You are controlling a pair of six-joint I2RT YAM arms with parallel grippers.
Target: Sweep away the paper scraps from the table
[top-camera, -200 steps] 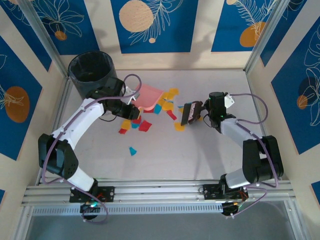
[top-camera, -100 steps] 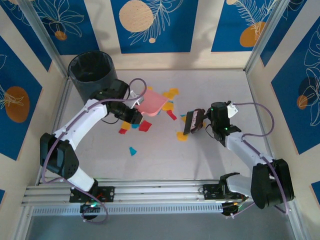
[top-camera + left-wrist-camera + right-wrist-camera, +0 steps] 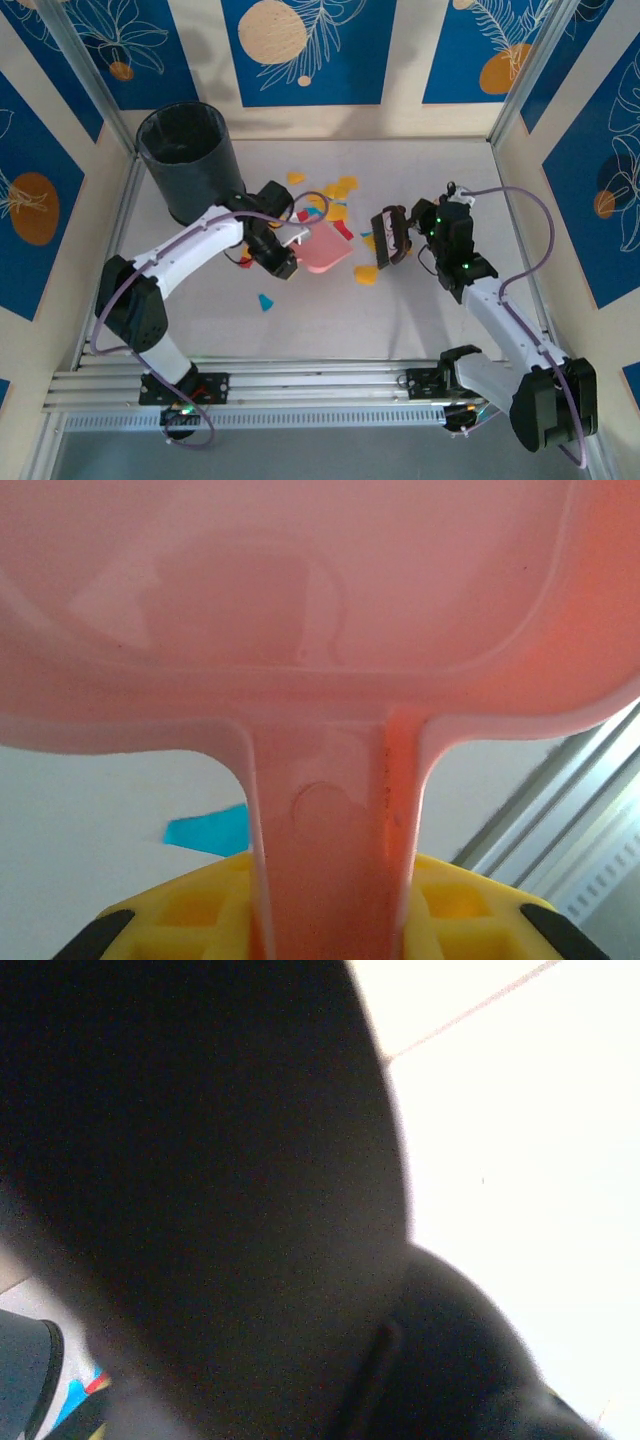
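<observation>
My left gripper [image 3: 288, 252] is shut on the handle of a pink dustpan [image 3: 326, 250], which lies low over the table [image 3: 420, 310] near the middle. In the left wrist view the dustpan [image 3: 300, 590] spreads above my yellow fingers [image 3: 470, 910], and its handle runs down through the gripper [image 3: 335, 920]. Paper scraps [image 3: 338, 208] in red, yellow and teal lie behind the dustpan. One yellow scrap [image 3: 367, 273] lies to its right and one teal scrap [image 3: 265, 301] in front of it. My right gripper [image 3: 410, 232] is shut on a small dark brush [image 3: 388, 236] right of the scraps. That brush [image 3: 200, 1160] is a dark blur close to the right wrist camera.
A black bin [image 3: 190, 160] stands at the back left corner. Aluminium rails [image 3: 320, 385] edge the table's near side, and patterned walls close in the other sides. A teal scrap [image 3: 205, 830] lies on the table left of the dustpan handle.
My left arm has carried the dustpan from the back of the scraps toward the near side and to the right. The right arm has lifted and tilted its gripper, with the brush staying beside the scraps.
</observation>
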